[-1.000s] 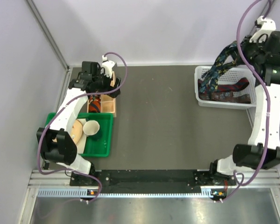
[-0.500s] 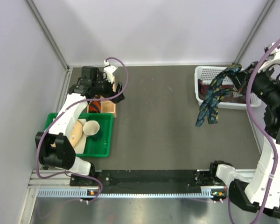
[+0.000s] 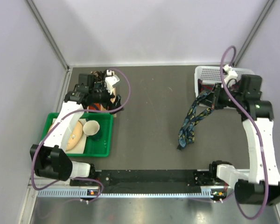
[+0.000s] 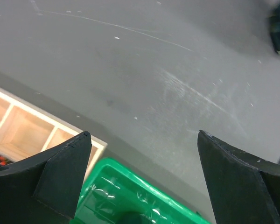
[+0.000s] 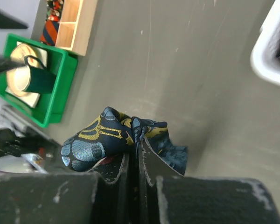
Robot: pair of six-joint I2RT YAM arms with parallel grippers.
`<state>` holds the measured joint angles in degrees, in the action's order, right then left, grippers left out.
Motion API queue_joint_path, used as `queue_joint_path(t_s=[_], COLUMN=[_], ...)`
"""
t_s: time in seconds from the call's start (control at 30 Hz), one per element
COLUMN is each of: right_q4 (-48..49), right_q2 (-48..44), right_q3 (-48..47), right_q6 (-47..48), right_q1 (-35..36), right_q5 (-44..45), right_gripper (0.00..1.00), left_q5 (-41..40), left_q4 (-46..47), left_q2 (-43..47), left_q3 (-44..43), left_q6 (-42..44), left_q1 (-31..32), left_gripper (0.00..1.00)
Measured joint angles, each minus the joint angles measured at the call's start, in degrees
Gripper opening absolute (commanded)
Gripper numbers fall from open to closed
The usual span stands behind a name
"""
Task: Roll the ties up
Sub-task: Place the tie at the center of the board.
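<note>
My right gripper (image 3: 213, 99) is shut on a dark blue tie with a yellow and pale blue print (image 3: 190, 120). The tie hangs from it over the grey table, left of the white basket (image 3: 208, 71), its tail near the surface. In the right wrist view the fabric (image 5: 102, 135) bunches over the closed fingertips. More ties, dark red and navy, lie in the basket (image 3: 206, 86). A rolled red and navy tie (image 3: 95, 104) sits in the wooden box (image 3: 113, 108) at the left. My left gripper (image 3: 107, 93) is open and empty above that box; its fingers (image 4: 60, 172) frame bare table.
A green tray (image 3: 105, 140) with a cup (image 3: 91, 128) and a wooden plate (image 3: 73, 134) sits near the left arm's base. In the left wrist view the tray's rim (image 4: 144, 186) and the wooden box's compartments (image 4: 23, 130) show. Pale grey-white walls enclose the table.
My right arm has carried the blue tie out of the basket, leftward and down over the table. My left gripper has shifted slightly above the wooden box.
</note>
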<state>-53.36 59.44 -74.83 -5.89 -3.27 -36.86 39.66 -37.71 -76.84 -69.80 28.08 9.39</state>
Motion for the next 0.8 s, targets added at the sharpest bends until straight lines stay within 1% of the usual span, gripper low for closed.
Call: queue_joint_path(t_s=[0.1,0.17,0.27,0.33,0.43,0.5,0.57,0.67,0.7,0.8], right_q4=[3.5,7.0,11.2,12.7,12.4,11.1,8.4,0.2,-4.0,-13.9], right_q2=[4.9,7.5,9.3,9.6,9.1,7.3,4.5,-1.7,-3.8,-7.1], right_q3=[2.2,2.2,2.2,2.1,0.8,-0.2,-1.1,-3.1,-4.5,-9.4], right_q6=[-5.3,-9.9,-16.0,-19.2,-22.4,-23.1,-23.1,-20.1,-18.2,-13.7], right_q1=[0.9,1.3,1.5,1.6,1.3,-0.4,-3.5,-14.2,-19.7,-28.8], right_q5=[-0.5,-1.2,-3.0,-3.8,-4.3,-5.0,-5.0,-5.5,-5.6,-3.8], right_gripper=[0.0,0.0,0.0,0.0,0.0,0.0,0.0,0.0,0.0,0.0], left_q5=[3.1,4.0,4.8,4.4,4.2,4.3,4.7,4.9,4.9,5.5], left_q4=[-2.6,-2.6,-0.7,2.0,5.8,8.3,10.7,13.5,14.4,15.6], left_q2=[1.4,2.2,3.8,4.2,3.1,1.3,-1.7,-5.7,-6.5,-7.9], left_q3=[1.5,2.6,5.8,7.9,8.5,7.9,6.5,4.6,4.5,4.5], left_q6=[3.0,3.2,2.6,2.0,1.7,1.0,0.0,-0.6,-0.5,-0.4], left_q1=[0.5,2.0,7.2,12.6,19.1,20.9,21.5,22.7,23.8,27.2], left_gripper=[0.99,0.98,0.98,0.98,0.96,0.95,0.94,0.93,0.93,0.92])
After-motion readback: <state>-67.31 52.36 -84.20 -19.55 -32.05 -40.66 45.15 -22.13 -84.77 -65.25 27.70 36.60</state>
